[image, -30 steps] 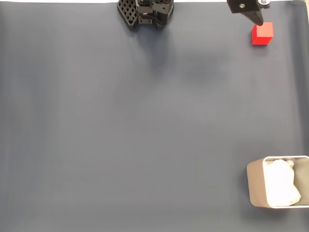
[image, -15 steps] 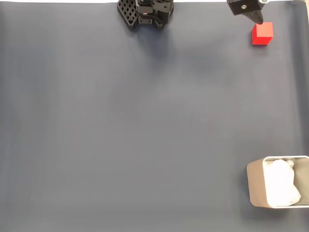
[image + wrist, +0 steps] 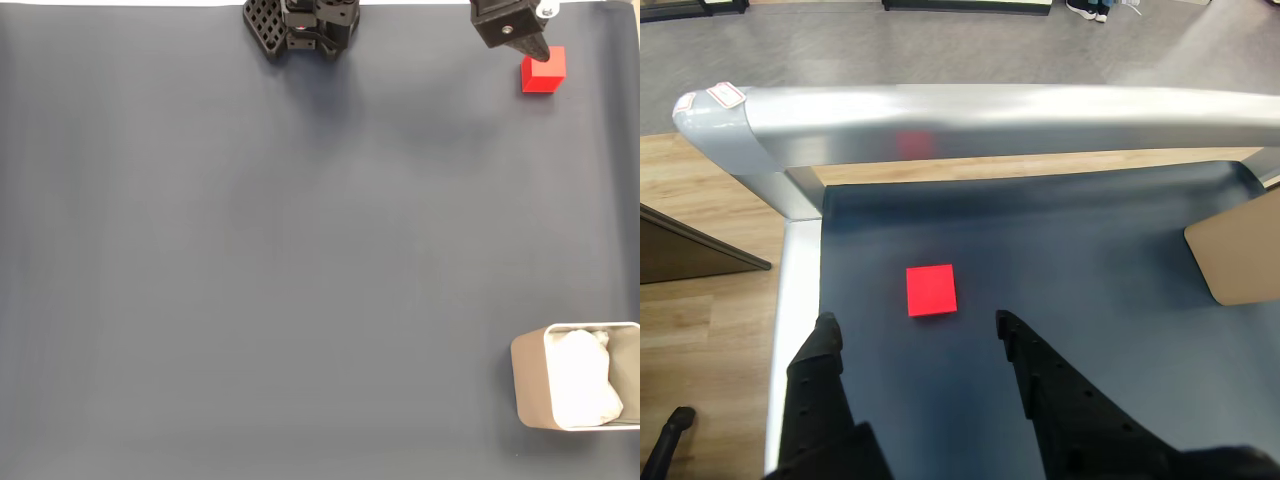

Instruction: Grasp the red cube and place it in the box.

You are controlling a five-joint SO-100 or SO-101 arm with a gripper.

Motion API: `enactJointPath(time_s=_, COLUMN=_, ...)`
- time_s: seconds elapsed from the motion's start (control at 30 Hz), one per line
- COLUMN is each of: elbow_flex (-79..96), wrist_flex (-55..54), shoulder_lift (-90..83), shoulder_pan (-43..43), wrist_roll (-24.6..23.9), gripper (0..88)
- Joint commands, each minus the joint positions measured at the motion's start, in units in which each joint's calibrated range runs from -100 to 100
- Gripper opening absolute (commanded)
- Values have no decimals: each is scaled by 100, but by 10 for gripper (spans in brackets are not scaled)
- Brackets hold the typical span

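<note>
Near the mat's far right corner in the fixed view, the small bright red cube (image 3: 543, 70) lies free; the black gripper (image 3: 912, 325) hangs spread over it. Descending off-centre could nudge it against the metal rail (image 3: 970, 120).

Dark grey mat (image 3: 300, 260) covers my worktop, plain and smooth in the fixed view. Wrist view: a silver metal rail (image 3: 970, 115) borders the mat's far edge, turning down the left side. Beyond it, light wood floor (image 3: 700, 260) at left, grey carpet (image 3: 890, 45) further off.
</note>
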Motion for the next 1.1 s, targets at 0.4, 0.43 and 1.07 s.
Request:
enactJointPath(time_s=0.4, elbow_flex=92, wrist_flex=-879, shoulder_lift=786, shoulder_pan=-70, wrist_roll=-39, gripper=376)
enactJointPath(time_s=0.43, elbow_flex=110, wrist_flex=-936, shoulder_lift=838, shoulder_pan=-70, wrist_roll=-49, gripper=376)
enactJointPath(time_s=1.07, elbow_flex=301, wrist_flex=-1773, shoulder_lift=1679, shoulder_pan=-269, wrist_roll=-166, gripper=384)
